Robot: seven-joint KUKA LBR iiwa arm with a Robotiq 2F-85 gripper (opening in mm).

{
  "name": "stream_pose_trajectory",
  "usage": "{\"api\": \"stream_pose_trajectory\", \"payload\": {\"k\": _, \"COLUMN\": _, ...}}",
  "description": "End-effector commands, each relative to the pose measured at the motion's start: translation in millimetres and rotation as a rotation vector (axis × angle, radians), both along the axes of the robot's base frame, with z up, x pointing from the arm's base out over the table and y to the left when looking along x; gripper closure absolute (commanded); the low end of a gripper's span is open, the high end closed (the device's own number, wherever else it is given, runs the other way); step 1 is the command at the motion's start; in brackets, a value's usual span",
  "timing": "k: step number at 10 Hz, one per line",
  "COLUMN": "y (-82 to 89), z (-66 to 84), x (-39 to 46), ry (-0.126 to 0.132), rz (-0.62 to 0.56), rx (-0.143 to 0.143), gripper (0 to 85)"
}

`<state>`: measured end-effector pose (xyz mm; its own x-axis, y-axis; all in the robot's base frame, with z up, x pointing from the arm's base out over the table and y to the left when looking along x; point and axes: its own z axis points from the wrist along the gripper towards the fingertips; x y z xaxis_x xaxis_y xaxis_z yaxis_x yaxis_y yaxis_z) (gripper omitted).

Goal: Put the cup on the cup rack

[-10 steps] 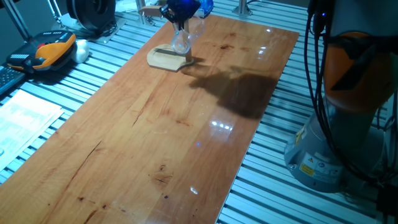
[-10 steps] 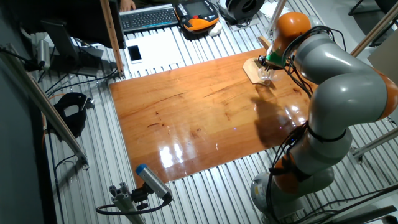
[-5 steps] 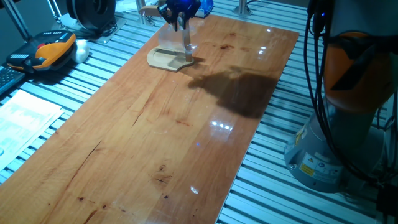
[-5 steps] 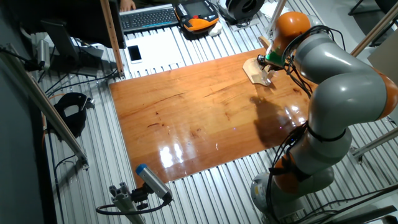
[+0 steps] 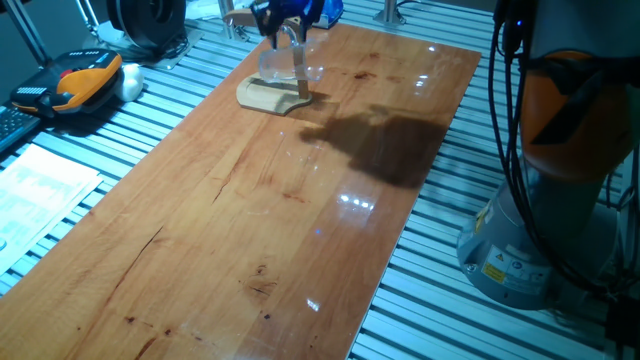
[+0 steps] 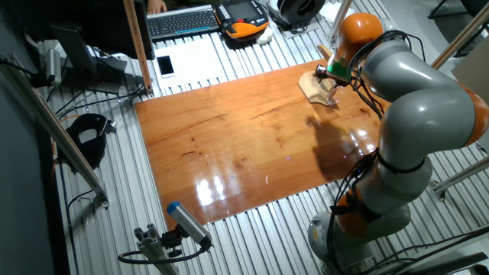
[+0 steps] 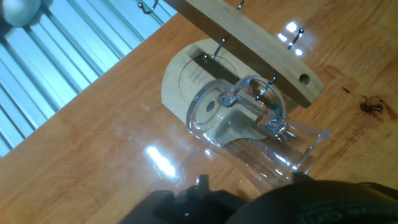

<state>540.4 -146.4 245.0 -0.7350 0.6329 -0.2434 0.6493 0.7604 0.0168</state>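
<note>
The cup rack has a light wooden base (image 5: 268,95) and an upright post (image 5: 300,72) at the far end of the board; it also shows in the other fixed view (image 6: 315,85). In the hand view the post (image 7: 249,40) carries small metal hooks. The clear glass cup (image 7: 249,134) lies tilted against the post over the base (image 7: 180,78), with its handle (image 7: 258,106) at one hook. It shows faintly in one fixed view (image 5: 280,62). My gripper (image 5: 285,15) is right above it and is opening. The dark fingers (image 7: 205,202) are blurred.
A wooden board (image 5: 300,220) covers the slatted table. An orange-black pendant (image 5: 80,82) and papers (image 5: 40,190) lie at the left. A keyboard (image 6: 183,21) and a phone (image 6: 165,66) lie beyond the board. My arm's base (image 5: 560,200) stands at the right.
My gripper has stayed in place and opened partway.
</note>
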Motion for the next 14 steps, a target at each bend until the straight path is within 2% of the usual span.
{"api": "stream_pose_trajectory", "payload": {"k": 1, "y": 1.7, "z": 2.6, "x": 1.7, "ry": 0.009, "rz": 0.0, "rx": 0.002, "gripper": 0.0}}
{"api": "stream_pose_trajectory", "payload": {"k": 3, "y": 11.3, "z": 9.2, "x": 8.2, "ry": 0.043, "rz": -0.002, "rx": 0.008, "gripper": 0.0}}
{"api": "stream_pose_trajectory", "payload": {"k": 6, "y": 24.7, "z": 6.4, "x": 15.0, "ry": 0.103, "rz": 0.037, "rx": 0.056, "gripper": 51.0}}
{"api": "stream_pose_trajectory", "payload": {"k": 8, "y": 30.8, "z": 4.5, "x": 17.9, "ry": 0.13, "rz": 0.069, "rx": 0.061, "gripper": 85.0}}
{"api": "stream_pose_trajectory", "payload": {"k": 11, "y": 38.9, "z": 2.1, "x": 18.5, "ry": 0.153, "rz": 0.104, "rx": 0.065, "gripper": 85.0}}
{"api": "stream_pose_trajectory", "payload": {"k": 14, "y": 47.6, "z": -4.7, "x": 22.2, "ry": 0.178, "rz": 0.16, "rx": 0.093, "gripper": 85.0}}
